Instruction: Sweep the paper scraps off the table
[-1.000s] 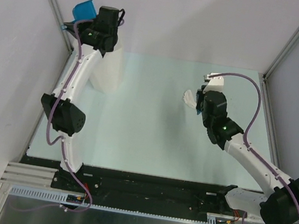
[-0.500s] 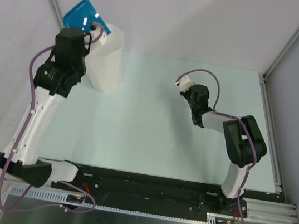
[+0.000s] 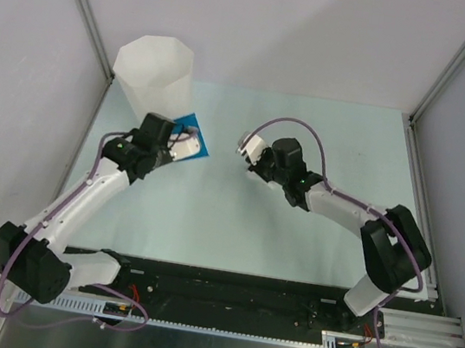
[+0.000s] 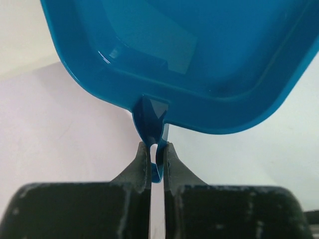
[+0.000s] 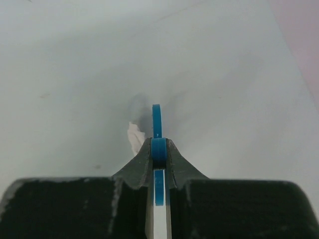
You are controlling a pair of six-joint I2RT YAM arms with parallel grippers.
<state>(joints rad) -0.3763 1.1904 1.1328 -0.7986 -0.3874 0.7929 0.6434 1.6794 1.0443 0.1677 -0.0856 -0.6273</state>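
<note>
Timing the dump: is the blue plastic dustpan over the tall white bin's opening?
No, the blue plastic dustpan is beside the tall white faceted bin, over the pale green table.

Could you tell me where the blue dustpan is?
Top view: the dustpan is left of centre, beside the white bin, clamped by its handle in the left pincer.

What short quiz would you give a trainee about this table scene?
1. True or false: the left hand grips the dustpan by its handle.
2. Where on the table does the bin stand? A far-left corner; B near-right corner; C centre.
3. Fill in: the tool clamped in the right hand is coloured ____.
Key: 1 true; 2 A; 3 blue.
</note>
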